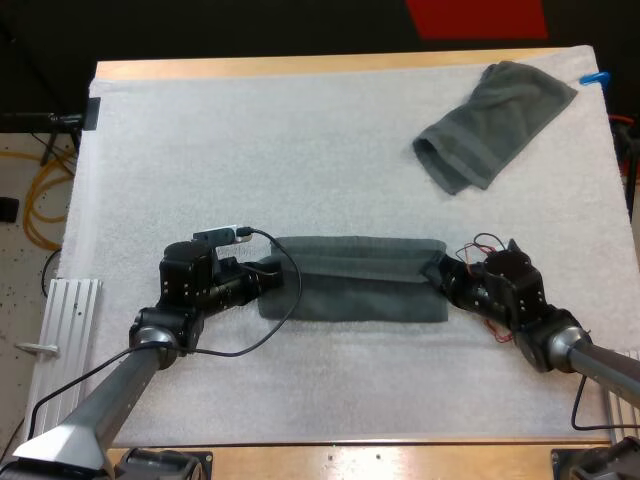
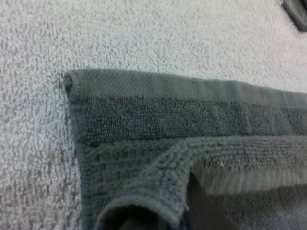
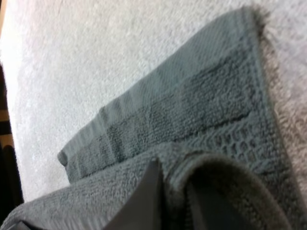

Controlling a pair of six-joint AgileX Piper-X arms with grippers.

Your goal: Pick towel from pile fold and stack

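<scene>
A dark grey-green towel (image 1: 350, 282) lies lengthwise on the white mat (image 1: 300, 150), its near layer folded partway over the far one. My left gripper (image 1: 272, 281) is at its left end, shut on the near edge, which curls over a black finger (image 2: 199, 211). My right gripper (image 1: 441, 274) grips the right end the same way; the towel's edge (image 3: 211, 177) wraps around a dark finger (image 3: 146, 201). The far hem (image 2: 192, 88) lies flat on the mat. A second towel (image 1: 492, 125) lies loosely folded at the mat's far right.
The wooden table edge (image 1: 300, 67) runs along the far side. A white ribbed plate (image 1: 62, 325) sits off the mat's left side, with yellow cable (image 1: 45, 195) on the floor beyond.
</scene>
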